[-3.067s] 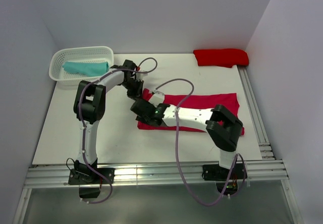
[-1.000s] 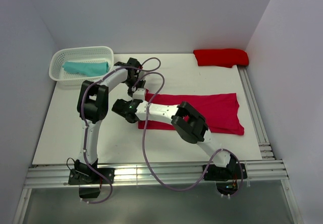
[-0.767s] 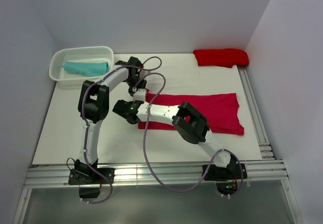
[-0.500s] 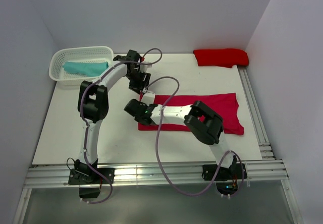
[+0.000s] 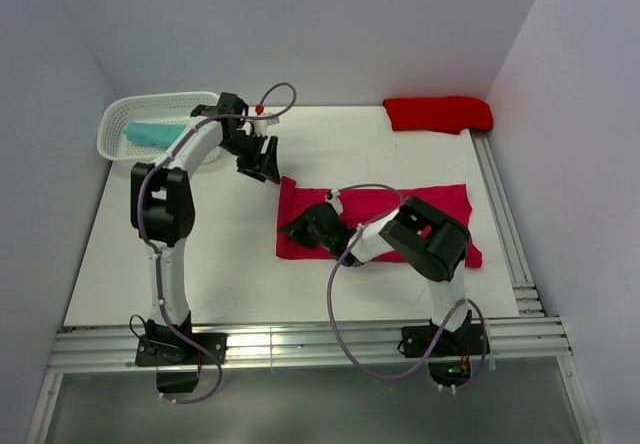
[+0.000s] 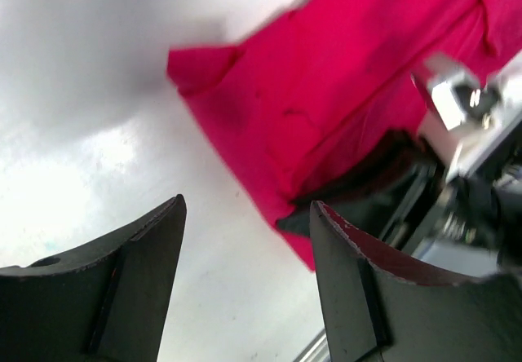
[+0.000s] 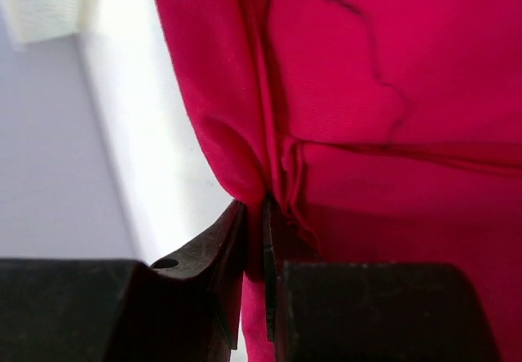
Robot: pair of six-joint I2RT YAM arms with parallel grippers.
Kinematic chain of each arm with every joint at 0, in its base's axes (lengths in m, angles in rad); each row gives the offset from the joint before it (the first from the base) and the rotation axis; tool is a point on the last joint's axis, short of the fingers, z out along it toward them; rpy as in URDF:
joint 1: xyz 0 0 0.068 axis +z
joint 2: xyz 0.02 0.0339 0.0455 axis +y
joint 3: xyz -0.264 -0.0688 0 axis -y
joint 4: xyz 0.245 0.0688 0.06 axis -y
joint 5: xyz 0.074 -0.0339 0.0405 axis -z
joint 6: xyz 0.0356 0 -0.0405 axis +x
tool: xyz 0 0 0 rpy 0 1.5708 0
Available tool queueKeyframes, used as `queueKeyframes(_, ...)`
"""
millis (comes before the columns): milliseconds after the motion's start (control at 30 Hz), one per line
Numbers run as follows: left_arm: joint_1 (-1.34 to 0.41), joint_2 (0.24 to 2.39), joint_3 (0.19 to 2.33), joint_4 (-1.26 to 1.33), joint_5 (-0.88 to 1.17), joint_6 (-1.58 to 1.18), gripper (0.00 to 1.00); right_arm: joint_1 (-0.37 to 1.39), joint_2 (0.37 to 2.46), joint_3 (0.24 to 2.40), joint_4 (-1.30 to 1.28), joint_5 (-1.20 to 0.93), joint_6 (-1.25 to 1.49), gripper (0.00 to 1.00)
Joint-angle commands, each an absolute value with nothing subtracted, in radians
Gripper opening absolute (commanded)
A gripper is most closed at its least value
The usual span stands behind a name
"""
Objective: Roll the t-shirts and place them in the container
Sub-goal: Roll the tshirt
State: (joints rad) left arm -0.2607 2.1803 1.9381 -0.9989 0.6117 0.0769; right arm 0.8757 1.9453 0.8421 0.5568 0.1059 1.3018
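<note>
A raspberry-crimson t-shirt (image 5: 410, 209) lies folded into a long band across the middle of the table. My right gripper (image 5: 298, 230) lies low at the band's left end, shut on a bunched fold of the cloth (image 7: 254, 215). My left gripper (image 5: 266, 170) hangs open over bare table just beyond the shirt's far left corner (image 6: 196, 64), with nothing between its fingers (image 6: 147, 280). A scarlet t-shirt (image 5: 438, 114) lies bunched at the far right corner. The teal t-shirt (image 5: 152, 134) lies in the basket.
The white lattice basket (image 5: 125, 114) stands at the far left corner, partly behind the left arm. A metal rail (image 5: 505, 224) runs along the table's right edge. Walls close in the table at the back and on both sides.
My left gripper opened, let go of the shirt's far left corner and drew back toward the basket. My right gripper closed on the shirt's left end.
</note>
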Motion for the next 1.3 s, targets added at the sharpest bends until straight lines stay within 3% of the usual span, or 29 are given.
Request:
queueKeyframes(0,-0.233,2.109,1.847,-0.982,0.719,0.15,0.68,0.858,1.983,0.743,0.78,0.005,1.431,0.08)
queueKeyframes(300,-0.233,2.161,1.617,-0.751,0.911,0.108,0.68,0.839,2.071,0.663,1.018,-0.051,1.551,0.07)
queueKeyframes(500,-0.233,2.195,1.54,-0.582,0.887,-0.041,0.65,0.831,2.103,0.644,1.089,-0.064,1.581,0.07)
queueKeyframes(633,-0.235,2.226,1.561,-0.525,0.826,-0.109,0.57,0.831,2.112,0.637,1.117,-0.067,1.592,0.07)
queueKeyframes(767,-0.253,2.214,1.58,-0.535,0.72,-0.13,0.38,0.831,2.102,0.638,1.089,-0.068,1.569,0.07)
queueKeyframes(800,-0.268,2.204,1.585,-0.544,0.692,-0.127,0.27,0.83,2.083,0.644,1.044,-0.061,1.562,0.08)
queueKeyframes(900,-0.299,2.183,1.601,-0.59,0.575,-0.12,0.07,0.831,2.022,0.666,0.927,-0.04,1.504,0.15)
queueKeyframes(967,-0.314,2.18,1.623,-0.635,0.504,-0.107,0.0,0.838,1.984,0.696,0.789,-0.006,1.448,0.23)
queueKeyframes(1200,-0.364,2.164,1.658,-0.698,0.381,-0.075,0.0,0.894,1.833,0.899,0.159,0.181,1.298,0.49)
queueKeyframes(1267,-0.368,2.166,1.664,-0.707,0.358,-0.071,0.0,0.91,1.825,0.984,0.051,0.236,1.266,0.52)
